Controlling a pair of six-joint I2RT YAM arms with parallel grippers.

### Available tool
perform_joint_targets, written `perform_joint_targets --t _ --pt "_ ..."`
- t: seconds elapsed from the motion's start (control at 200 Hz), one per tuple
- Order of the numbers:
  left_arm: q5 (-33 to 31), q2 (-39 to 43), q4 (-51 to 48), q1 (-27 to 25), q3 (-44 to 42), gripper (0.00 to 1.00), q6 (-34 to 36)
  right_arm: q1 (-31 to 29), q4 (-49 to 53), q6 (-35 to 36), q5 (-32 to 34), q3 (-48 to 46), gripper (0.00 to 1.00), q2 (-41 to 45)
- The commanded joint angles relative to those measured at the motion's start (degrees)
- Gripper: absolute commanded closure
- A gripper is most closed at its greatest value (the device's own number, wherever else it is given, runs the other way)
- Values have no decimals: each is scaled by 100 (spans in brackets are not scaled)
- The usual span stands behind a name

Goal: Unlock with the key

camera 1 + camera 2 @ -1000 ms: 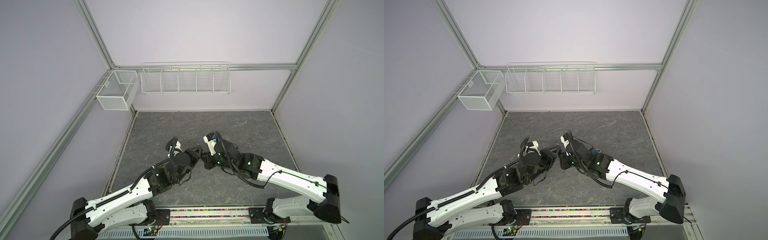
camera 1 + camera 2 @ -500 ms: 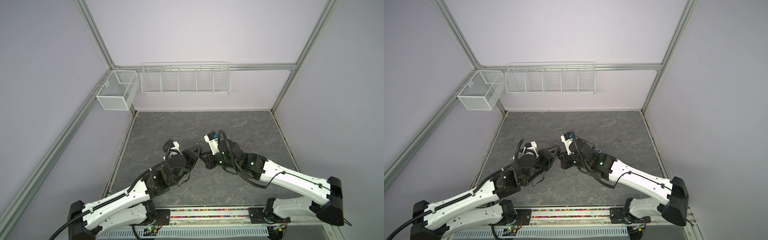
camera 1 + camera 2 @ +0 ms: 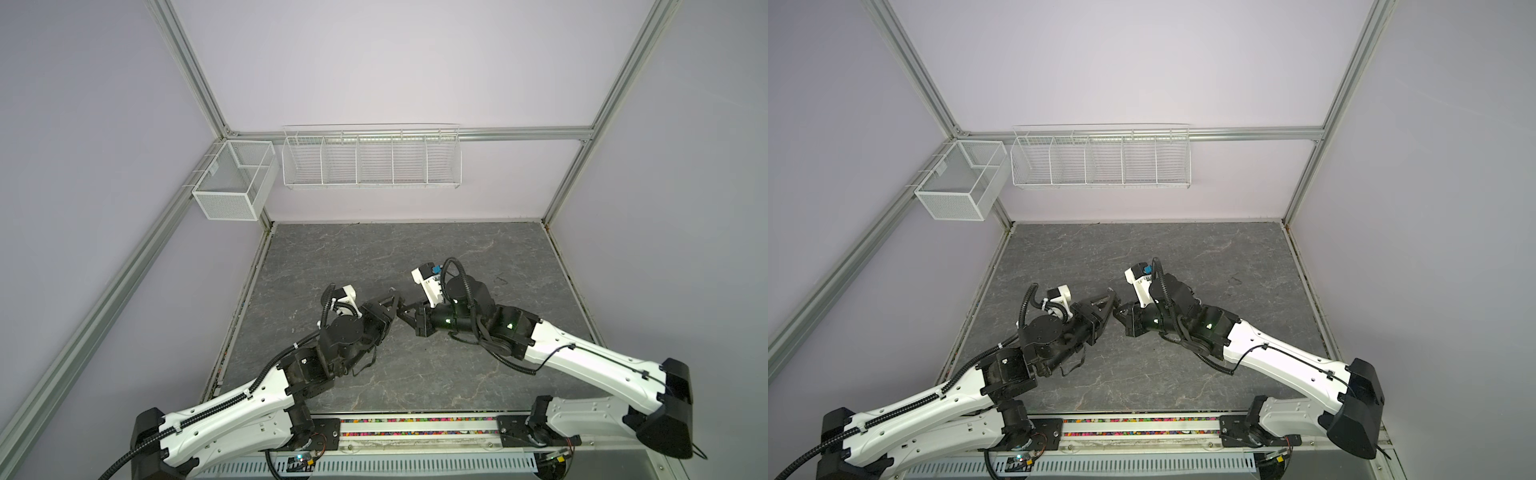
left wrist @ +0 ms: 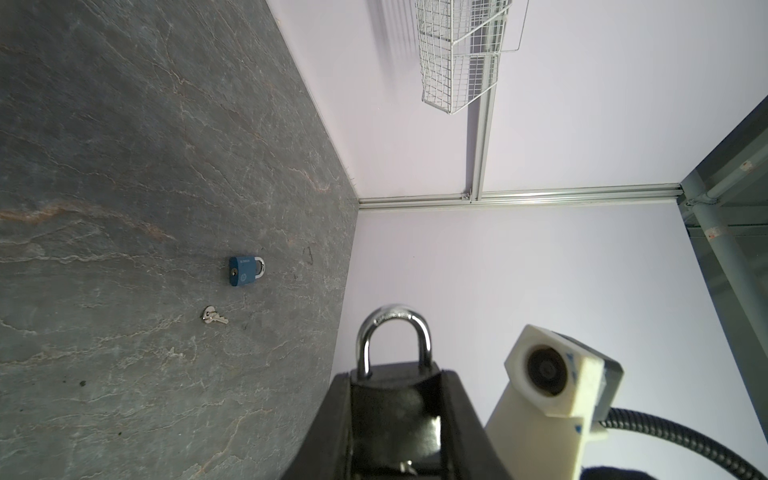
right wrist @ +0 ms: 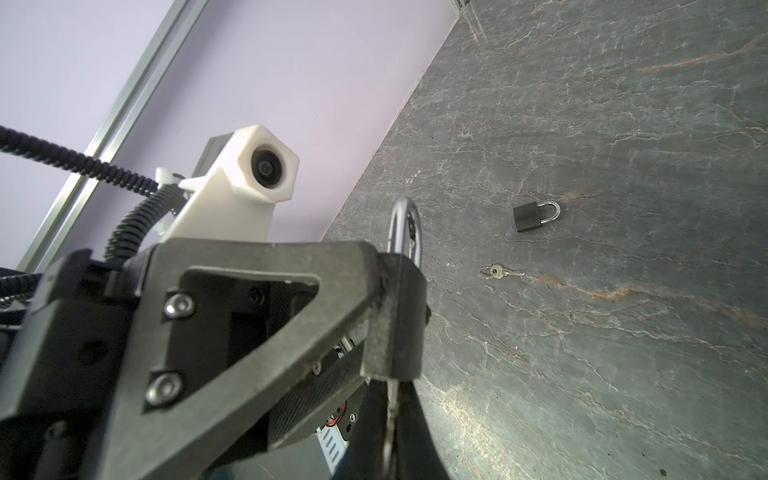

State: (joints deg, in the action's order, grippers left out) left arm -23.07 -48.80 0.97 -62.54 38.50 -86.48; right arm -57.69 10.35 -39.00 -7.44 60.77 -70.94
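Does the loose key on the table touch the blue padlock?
No, the key lies clearly apart from the blue padlock, with a gap between them.

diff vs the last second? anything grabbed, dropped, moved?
Only small drift: the left arm and right arm eased slightly outward at the elbow. Nothing grabbed or released. As before, the left gripper stays clamped on the padlock and the right gripper on the key, tips meeting mid-table.

— What is seen around the cell?
— Lilac walls (image 3: 374, 62) are framed by aluminium rails (image 3: 519, 134). A divided wire basket (image 3: 371, 160) and a mesh basket (image 3: 232, 187) are hung; a grey veined tabletop (image 3: 374, 253) is laid below.
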Motion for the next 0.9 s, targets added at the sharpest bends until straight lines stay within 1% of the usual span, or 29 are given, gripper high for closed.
perform_joint_targets --t 0.0,0.075,0.15,0.195,0.26,0.33,0.4,0.455,0.5,0.555,0.69,0.785,0.895 --pt "45 -86 -167 -19 -185 100 29 -6 -1069 -81 -672 5 94 316" --pt "16 -64 -222 -15 -168 100 56 56 -1120 -77 -784 -72 94 356" --pt "-47 -25 -296 -12 -172 100 80 155 -1526 -294 -1005 -272 94 396" --pt "-81 -14 -308 -12 -192 100 55 155 -1400 -211 -988 -216 94 384" --pt "-114 11 -265 -8 -212 100 50 123 -777 97 -683 -22 94 385" --pt "-158 88 -293 -4 -164 100 216 178 -581 199 -483 -55 94 443" --pt "-252 178 -546 -3 -65 95 325 287 -362 259 -386 -54 94 456" --pt "-354 280 -795 -1 -6 93 390 301 -98 397 -131 8 94 482" --pt "-429 357 -962 0 31 89 448 293 130 578 92 86 94 484" --pt "-490 431 -1227 5 138 81 525 286 352 838 352 136 94 469" --pt "-437 300 -1985 28 695 68 702 175 402 1600 884 86 94 447" --pt "-385 133 -1997 23 1005 57 912 80 352 2099 1118 128 93 376" --pt "-214 -160 -1907 29 1371 48 1062 -23 306 2404 1302 164 94 266"
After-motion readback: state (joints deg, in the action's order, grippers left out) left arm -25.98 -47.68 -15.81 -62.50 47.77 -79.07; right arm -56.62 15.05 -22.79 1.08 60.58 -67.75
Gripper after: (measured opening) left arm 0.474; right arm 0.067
